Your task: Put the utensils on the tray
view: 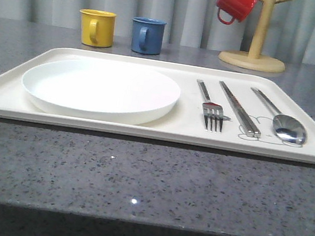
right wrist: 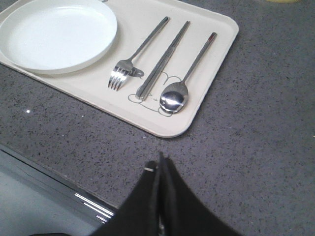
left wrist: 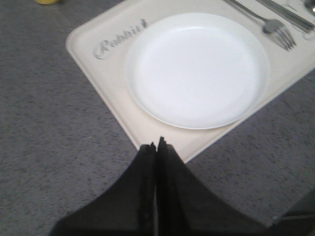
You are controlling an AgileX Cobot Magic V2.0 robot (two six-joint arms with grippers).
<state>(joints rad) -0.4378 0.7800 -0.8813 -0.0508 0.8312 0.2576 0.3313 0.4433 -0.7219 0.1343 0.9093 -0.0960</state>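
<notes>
Tray (view: 115, 125): cream, rectangular, raised rim, resting flat on the grey speckled tabletop (view: 148, 182). The script "Rabbit" is legible near one corner in the left wrist view.

Contents, robot's left portion: round white plate (view: 99, 88), empty, within the rim.

Contents, robot's right portion: three utensils laid side by side, apart from one another, handles pointing away from the robot. From the plate outward: fork (view: 209, 108), tines toward the near rim; chopsticks (view: 239, 108), the pair lying together; spoon (view: 282, 120), bowl toward the near rim. The chopstick tips and spoon bowl lie over a grey line drawing printed on the tray; its subject is not clearly readable from these angles, possibly an animal outline.

Left gripper (left wrist: 157, 145): fingers pressed together, holding nothing. It is poised above the tabletop just off the tray's near edge, by the plate. The fork and chopsticks lie well beyond the plate from it.

Right gripper (right wrist: 161, 162): fingers closed against each other, empty. It sits over bare tabletop, off the tray's near corner; the spoon is the closest utensil, and none is in contact with the fingers.

Background: yellow mug (view: 96, 27) and blue mug (view: 146, 35) standing behind the tray; red mug (view: 236, 3) hanging on a wooden mug tree (view: 254, 49).
</notes>
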